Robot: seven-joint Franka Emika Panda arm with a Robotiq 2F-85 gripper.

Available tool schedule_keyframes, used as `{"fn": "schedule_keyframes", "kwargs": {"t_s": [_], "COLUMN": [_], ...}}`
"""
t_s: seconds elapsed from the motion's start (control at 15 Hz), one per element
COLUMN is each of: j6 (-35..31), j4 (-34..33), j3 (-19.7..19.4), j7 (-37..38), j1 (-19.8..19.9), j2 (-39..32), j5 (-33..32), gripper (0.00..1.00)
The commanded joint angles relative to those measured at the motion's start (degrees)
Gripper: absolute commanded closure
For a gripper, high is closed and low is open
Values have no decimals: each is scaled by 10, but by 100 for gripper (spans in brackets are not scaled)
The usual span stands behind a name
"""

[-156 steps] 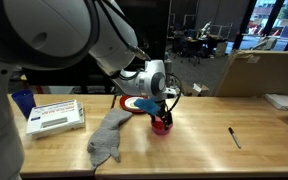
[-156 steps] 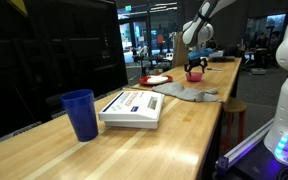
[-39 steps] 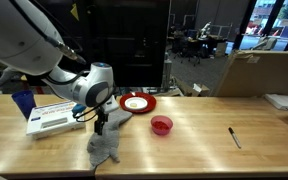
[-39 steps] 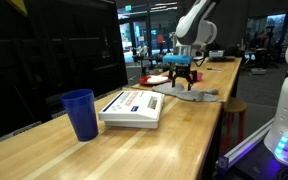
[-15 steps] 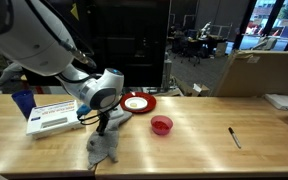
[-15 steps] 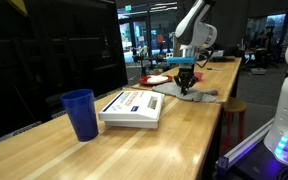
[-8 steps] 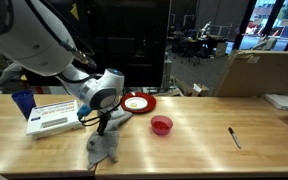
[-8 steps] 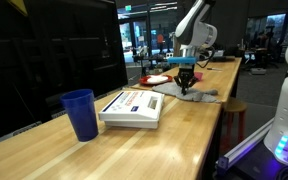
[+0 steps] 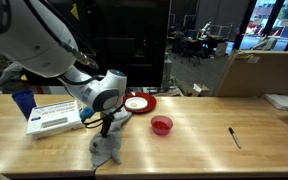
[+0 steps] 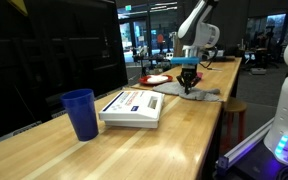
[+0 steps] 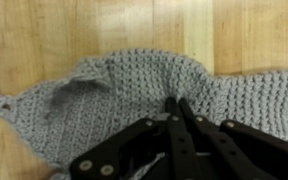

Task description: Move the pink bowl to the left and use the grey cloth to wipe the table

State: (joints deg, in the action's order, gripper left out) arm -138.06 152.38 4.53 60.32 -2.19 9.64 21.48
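The grey cloth (image 9: 106, 148) is a crocheted rag lying crumpled on the wooden table (image 9: 199, 150); it also shows in the other exterior view (image 10: 192, 95). My gripper (image 9: 105, 128) points straight down onto the cloth's upper part. In the wrist view the two black fingers meet at their tips, and the gripper (image 11: 174, 103) is shut, pinching the grey cloth (image 11: 114, 95). The pink bowl (image 9: 161, 125) stands on the table to the right of the cloth, apart from the gripper.
A red plate with a white centre (image 9: 137, 103) sits behind the bowl. A white box (image 9: 54, 116) and a blue cup (image 9: 22, 103) stand left of the cloth. A black pen (image 9: 234, 137) lies far right, and a cardboard box (image 9: 259, 72) stands behind the table.
The jaws have finished closing on the cloth. The gripper has moved far to the left, from the bowl to the cloth, and the cloth's top has bunched a little. The bowl has not moved.
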Motion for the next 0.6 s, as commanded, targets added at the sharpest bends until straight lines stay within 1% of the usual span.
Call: {"fn": "schedule_keyframes", "kwargs": {"t_s": [0.0, 0.53], "j6": [-22, -66], "j4": [24, 41], "j3": [-6, -22], "j7": [2, 2], "j1": [13, 39], "j2": [16, 13], "j5": [-15, -24], "gripper": [99, 99]}}
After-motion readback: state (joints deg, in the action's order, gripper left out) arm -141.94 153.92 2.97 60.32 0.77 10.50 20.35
